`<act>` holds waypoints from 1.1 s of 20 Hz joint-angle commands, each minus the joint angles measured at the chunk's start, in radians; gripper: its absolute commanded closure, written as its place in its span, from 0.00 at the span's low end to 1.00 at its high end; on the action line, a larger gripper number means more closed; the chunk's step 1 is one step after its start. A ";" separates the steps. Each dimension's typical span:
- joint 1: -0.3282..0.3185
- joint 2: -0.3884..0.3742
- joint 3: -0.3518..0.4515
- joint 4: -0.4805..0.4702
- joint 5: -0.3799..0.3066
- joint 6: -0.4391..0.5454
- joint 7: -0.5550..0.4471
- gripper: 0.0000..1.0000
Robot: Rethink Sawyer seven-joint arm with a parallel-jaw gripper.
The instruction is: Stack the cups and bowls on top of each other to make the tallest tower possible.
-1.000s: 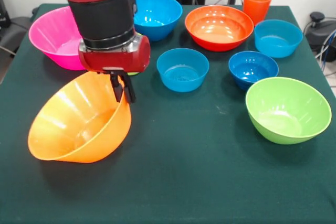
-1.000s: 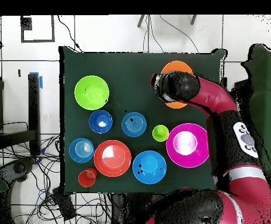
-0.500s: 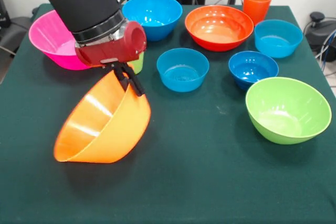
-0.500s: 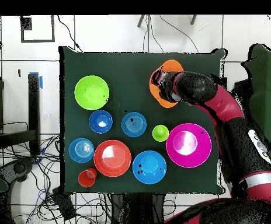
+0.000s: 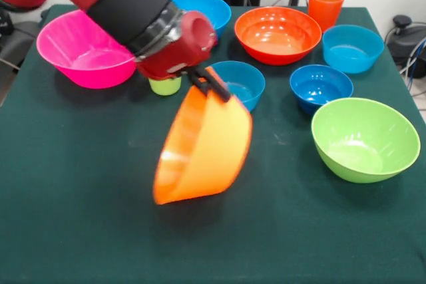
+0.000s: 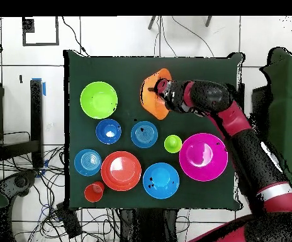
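My gripper (image 5: 210, 82) (image 6: 162, 92) is shut on the rim of the large light-orange bowl (image 5: 203, 144) (image 6: 152, 94). The bowl hangs tipped on its side, mouth toward the left of the front view, its lower edge close to the cloth. Behind it sit a small blue bowl (image 5: 241, 83) and the lime green cup (image 5: 165, 86) (image 6: 173, 144). The pink bowl (image 5: 86, 46) (image 6: 202, 156) is at the left. The lime-green bowl (image 5: 366, 138), red-orange bowl (image 5: 277, 33), medium blue bowl (image 5: 203, 6), two more small blue bowls (image 5: 321, 86) (image 5: 353, 48) and the orange cup (image 5: 326, 3) stand upright and apart.
The green-covered table (image 5: 80, 231) has its bare cloth at the front and left of the front view. My arm (image 6: 236, 126) reaches over the pink bowl's side of the table. Cables (image 6: 22, 189) lie on the floor beside the table.
The light-orange bowl has swung to the right in the front view with my gripper and tipped further onto its side. The lime green cup is now uncovered behind the arm.
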 commanded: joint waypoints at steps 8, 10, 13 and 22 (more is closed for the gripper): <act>-0.026 0.224 0.222 0.139 -0.023 0.169 -0.211 1.00; -0.031 0.224 0.230 0.142 -0.029 0.172 -0.196 1.00; -0.037 0.242 0.247 0.143 -0.031 0.183 -0.197 1.00; -0.049 0.408 0.413 0.135 0.049 0.272 -0.245 1.00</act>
